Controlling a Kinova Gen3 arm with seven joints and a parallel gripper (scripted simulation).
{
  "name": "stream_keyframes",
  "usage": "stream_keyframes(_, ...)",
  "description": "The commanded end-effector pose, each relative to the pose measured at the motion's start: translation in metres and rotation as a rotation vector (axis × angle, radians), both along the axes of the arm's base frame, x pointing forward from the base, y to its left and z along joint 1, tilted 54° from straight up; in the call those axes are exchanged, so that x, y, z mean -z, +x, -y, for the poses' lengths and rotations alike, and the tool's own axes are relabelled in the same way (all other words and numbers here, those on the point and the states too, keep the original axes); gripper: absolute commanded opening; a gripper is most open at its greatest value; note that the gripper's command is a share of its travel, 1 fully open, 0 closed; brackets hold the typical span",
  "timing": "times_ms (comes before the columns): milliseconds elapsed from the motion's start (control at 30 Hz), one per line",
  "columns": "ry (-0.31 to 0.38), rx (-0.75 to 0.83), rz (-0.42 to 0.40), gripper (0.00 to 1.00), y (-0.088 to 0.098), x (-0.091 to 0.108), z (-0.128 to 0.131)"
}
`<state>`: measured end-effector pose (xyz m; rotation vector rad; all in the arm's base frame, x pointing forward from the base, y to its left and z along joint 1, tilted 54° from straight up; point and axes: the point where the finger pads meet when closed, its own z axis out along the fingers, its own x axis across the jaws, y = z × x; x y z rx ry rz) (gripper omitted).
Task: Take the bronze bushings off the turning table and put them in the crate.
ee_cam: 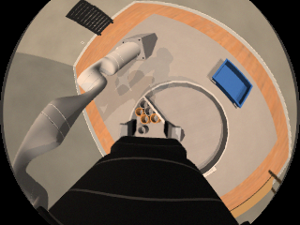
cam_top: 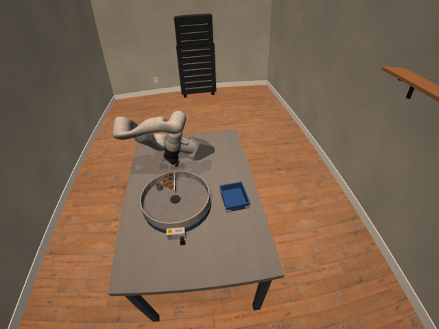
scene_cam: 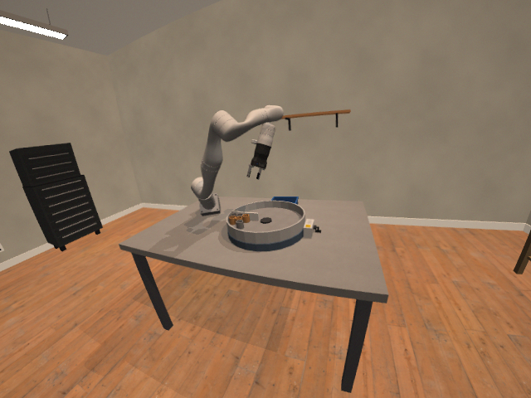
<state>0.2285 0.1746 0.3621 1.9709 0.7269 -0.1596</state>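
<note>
The round turning table (cam_top: 175,202) with a grey rim stands in the middle of the table; it also shows in the exterior view (scene_cam: 265,225) and in the wrist view (ee_cam: 184,122). Several bronze bushings (cam_top: 167,181) stand in a cluster at its far left, beside a thin divider; they also show in the exterior view (scene_cam: 236,219) and in the wrist view (ee_cam: 145,115). Steel bushings stand at the cluster's edges, one to the left (cam_top: 159,186) and one at the back (cam_top: 171,175). My gripper (scene_cam: 255,173) is open and empty, high above the cluster. The blue crate (cam_top: 234,196) is right of the turning table.
A small control box (cam_top: 175,232) with a yellow label sits against the turning table's near rim. A black hub (cam_top: 175,199) marks its centre. The arm's base (cam_top: 193,146) is at the far table edge. A black cabinet (cam_top: 195,55) stands at the back wall.
</note>
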Motion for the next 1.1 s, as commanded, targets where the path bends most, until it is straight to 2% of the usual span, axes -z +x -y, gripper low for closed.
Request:
stream_keyframes(0, -0.001, -0.032, -0.006, 1.0, 0.0, 0.005, -0.016)
stream_keyframes(333, -0.001, -0.032, -0.006, 1.0, 0.0, 0.005, -0.016)
stream_keyframes(500, 0.015, -0.194, -0.064, 1.0, 0.018, 0.006, -0.069)
stream_keyframes(900, 0.015, -0.194, -0.064, 1.0, 0.018, 0.006, -0.069)
stream_keyframes(1067, 0.03, -0.356, -0.122, 1.0, 0.036, 0.008, -0.121)
